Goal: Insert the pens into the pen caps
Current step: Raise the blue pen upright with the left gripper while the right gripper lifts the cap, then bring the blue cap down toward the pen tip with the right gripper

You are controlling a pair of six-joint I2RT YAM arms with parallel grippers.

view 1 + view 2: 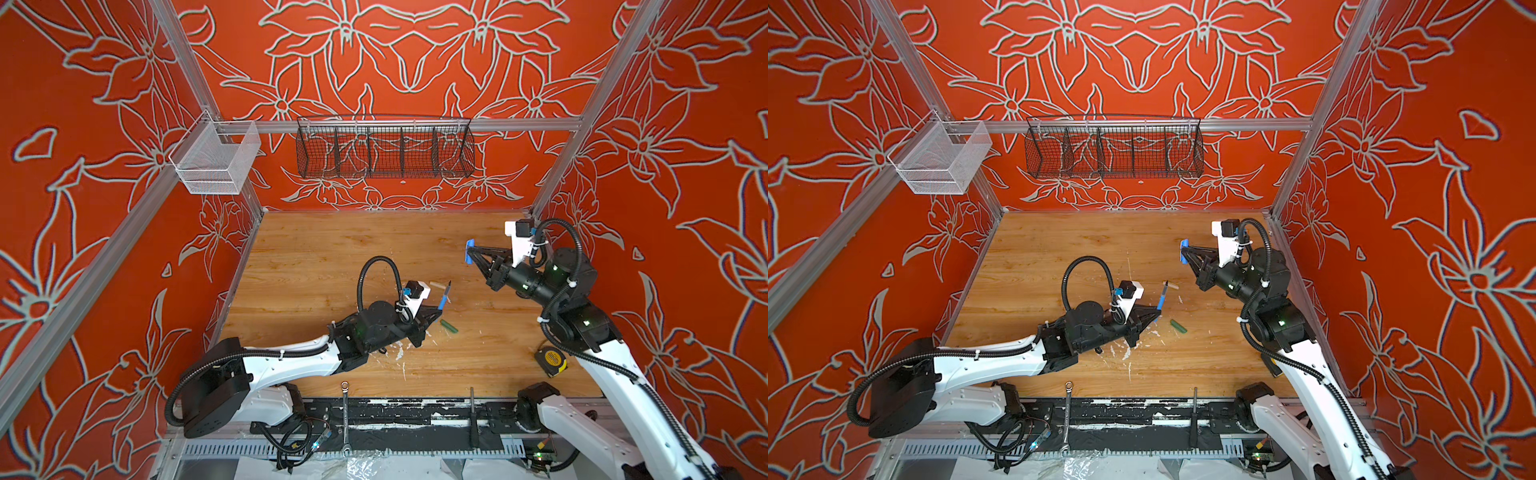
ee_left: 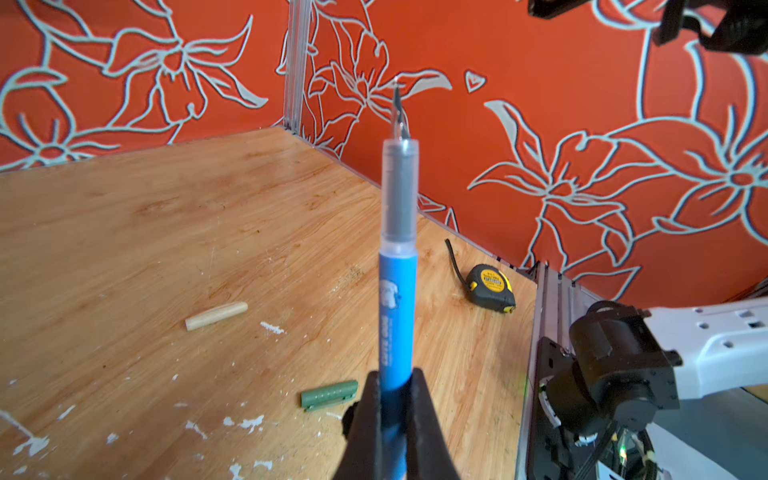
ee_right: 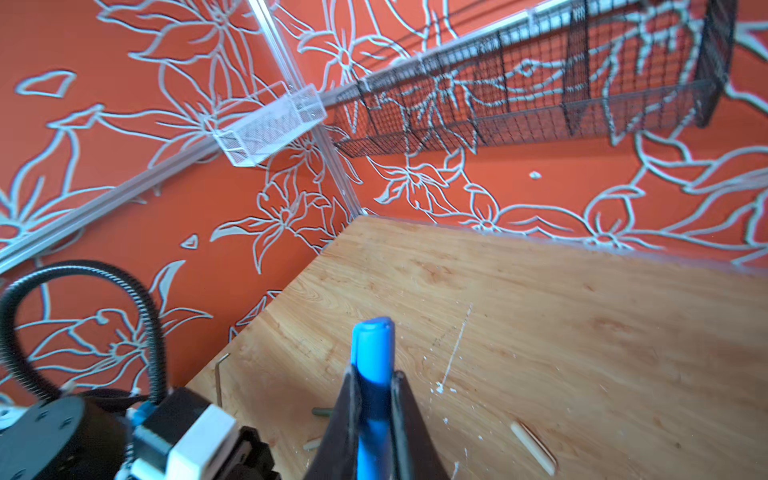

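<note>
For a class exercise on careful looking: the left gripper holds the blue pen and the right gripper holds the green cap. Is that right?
Not quite. The right gripper holds the blue cap, as the right wrist view shows; the green cap lies on the table. The left gripper does hold the blue pen.

Blue pen [image 2: 397, 311], uncapped, clear grey section and dark nib, gripped by its lower barrel above mid-worktop, blue cap [image 3: 372, 349] gripped aloft nearer the back right corner, short tan stick [image 2: 216, 316] and ribbed green cap [image 2: 330, 395] lying flat mid-worktop, green nearer the front edge
</note>
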